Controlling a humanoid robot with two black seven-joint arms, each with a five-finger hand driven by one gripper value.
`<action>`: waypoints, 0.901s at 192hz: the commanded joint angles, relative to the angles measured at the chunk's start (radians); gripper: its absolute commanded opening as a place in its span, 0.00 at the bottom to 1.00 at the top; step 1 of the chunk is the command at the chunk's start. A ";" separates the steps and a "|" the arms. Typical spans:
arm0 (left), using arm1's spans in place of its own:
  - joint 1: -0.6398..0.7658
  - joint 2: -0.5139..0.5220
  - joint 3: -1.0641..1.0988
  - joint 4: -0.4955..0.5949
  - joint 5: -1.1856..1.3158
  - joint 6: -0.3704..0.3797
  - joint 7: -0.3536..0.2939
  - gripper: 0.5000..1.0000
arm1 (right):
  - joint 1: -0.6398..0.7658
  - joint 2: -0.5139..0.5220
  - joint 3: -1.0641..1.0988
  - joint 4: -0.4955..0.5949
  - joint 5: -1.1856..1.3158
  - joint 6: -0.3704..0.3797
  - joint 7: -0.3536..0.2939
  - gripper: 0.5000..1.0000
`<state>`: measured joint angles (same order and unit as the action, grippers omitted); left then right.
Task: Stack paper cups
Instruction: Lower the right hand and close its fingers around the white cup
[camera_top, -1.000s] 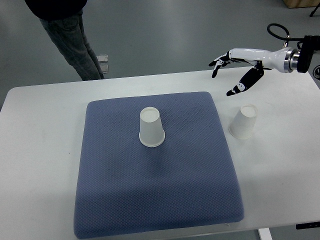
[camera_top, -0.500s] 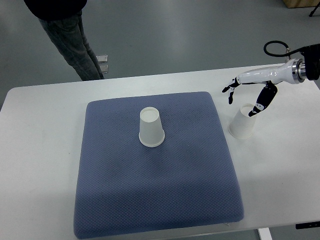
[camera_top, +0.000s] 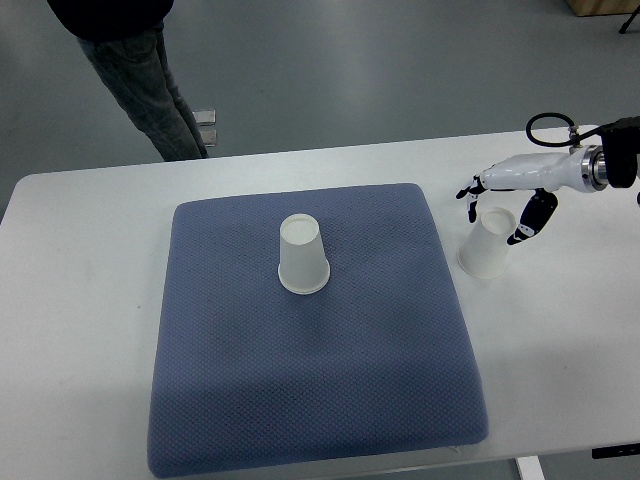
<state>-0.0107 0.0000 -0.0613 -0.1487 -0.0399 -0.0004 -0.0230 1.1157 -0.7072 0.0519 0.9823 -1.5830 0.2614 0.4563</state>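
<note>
Your right hand (camera_top: 497, 200) reaches in from the right edge, fingers spread and pointing down, gripping nothing.

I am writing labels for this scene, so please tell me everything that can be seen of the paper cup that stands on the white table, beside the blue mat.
The paper cup is plain white and looks like thin paper. It stands upside down, its closed base up and its wide rim on the white table, just off the right edge of the blue mat. The right hand is at its top, fingers spread on both sides; whether they touch it cannot be told. It looks undamaged.
</note>
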 joint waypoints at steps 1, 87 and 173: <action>0.000 0.000 0.000 0.000 0.000 -0.001 0.000 1.00 | -0.016 0.005 -0.001 -0.002 -0.015 -0.018 -0.001 0.80; 0.000 0.000 0.000 0.000 0.000 0.000 0.000 1.00 | -0.073 0.068 -0.004 -0.053 -0.049 -0.105 -0.007 0.78; 0.000 0.000 0.000 0.000 0.000 0.000 0.000 1.00 | -0.100 0.098 -0.006 -0.114 -0.068 -0.157 -0.005 0.76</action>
<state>-0.0107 0.0000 -0.0613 -0.1485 -0.0399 0.0001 -0.0230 1.0252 -0.6119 0.0475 0.8744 -1.6498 0.1146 0.4494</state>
